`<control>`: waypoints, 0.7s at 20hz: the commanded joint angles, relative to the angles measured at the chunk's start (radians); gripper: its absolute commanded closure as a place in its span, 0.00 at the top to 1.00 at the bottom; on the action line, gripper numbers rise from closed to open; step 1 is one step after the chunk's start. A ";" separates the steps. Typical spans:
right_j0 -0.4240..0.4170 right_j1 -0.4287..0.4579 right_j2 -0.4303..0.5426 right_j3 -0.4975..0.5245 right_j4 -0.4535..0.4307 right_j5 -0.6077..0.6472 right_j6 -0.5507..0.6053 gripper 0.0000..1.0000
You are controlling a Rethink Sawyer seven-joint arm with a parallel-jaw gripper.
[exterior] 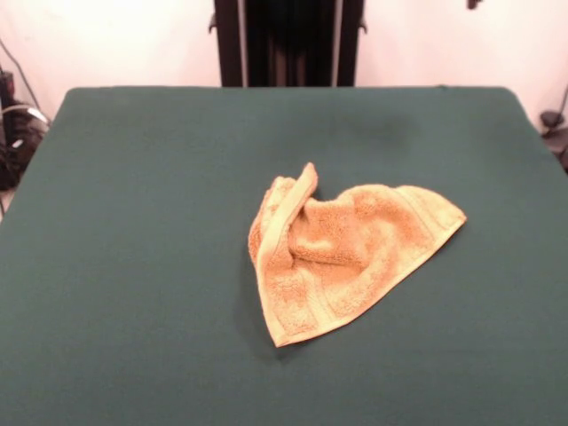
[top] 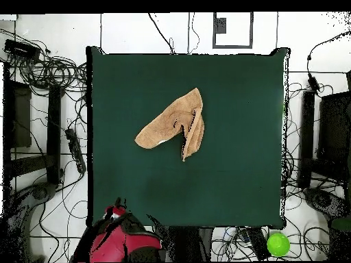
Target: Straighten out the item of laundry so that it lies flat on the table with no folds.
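Orange-tan towel — crumpled, one edge folded up — mid-table.

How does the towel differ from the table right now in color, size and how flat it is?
The towel is orange-tan; the table is dark green. The towel is far smaller than the table, covering only a patch near the middle. The towel is crumpled, with one edge folded up in a ridge, while the table's cover lies smooth. Both are cloth surfaces.
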 commanded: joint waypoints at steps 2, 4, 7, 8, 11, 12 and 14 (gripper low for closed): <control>0.227 0.220 -0.176 -0.113 -0.078 -0.151 0.234 1.00; 0.270 0.246 -0.213 -0.129 -0.060 -0.178 0.237 1.00; 0.298 0.271 -0.238 -0.142 -0.030 -0.201 0.223 1.00; 0.310 0.284 -0.251 -0.149 -0.022 -0.217 0.216 1.00; 0.329 0.313 -0.268 -0.165 -0.007 -0.242 0.205 1.00; 0.331 0.323 -0.266 -0.173 -0.006 -0.253 0.194 1.00; 0.329 0.335 -0.259 -0.184 -0.002 -0.262 0.175 1.00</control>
